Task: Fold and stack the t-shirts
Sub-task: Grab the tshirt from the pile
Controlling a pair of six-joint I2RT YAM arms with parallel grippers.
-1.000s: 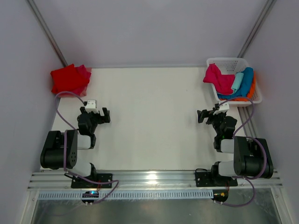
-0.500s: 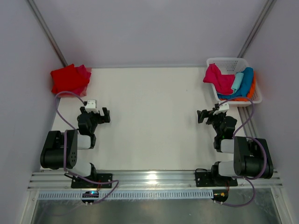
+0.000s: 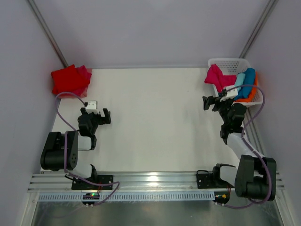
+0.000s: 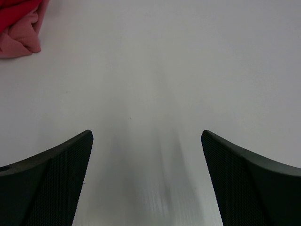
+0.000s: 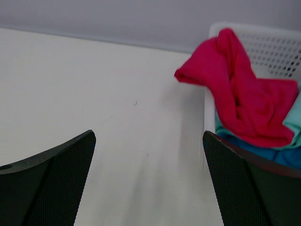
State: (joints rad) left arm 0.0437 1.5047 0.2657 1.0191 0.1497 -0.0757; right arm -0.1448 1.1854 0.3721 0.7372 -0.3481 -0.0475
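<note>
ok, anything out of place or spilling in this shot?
Mainly the crimson-pink cloth t-shirt: it spills over the left rim of the white plastic lattice basket, overhanging the table. The red cloth t-shirt pile in the far-left corner looks rumpled, not squared. Nothing looks damaged.

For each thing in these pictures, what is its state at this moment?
left gripper: open, holding nothing.
right gripper: open, holding nothing, near the basket.
red t-shirts: piled at the far left corner.
crimson-pink t-shirt: unfolded, draped over the basket's rim.
blue t-shirt: crumpled inside the basket.
mint-green t-shirt: crumpled inside the basket.
basket: upright, holding shirts.
</note>
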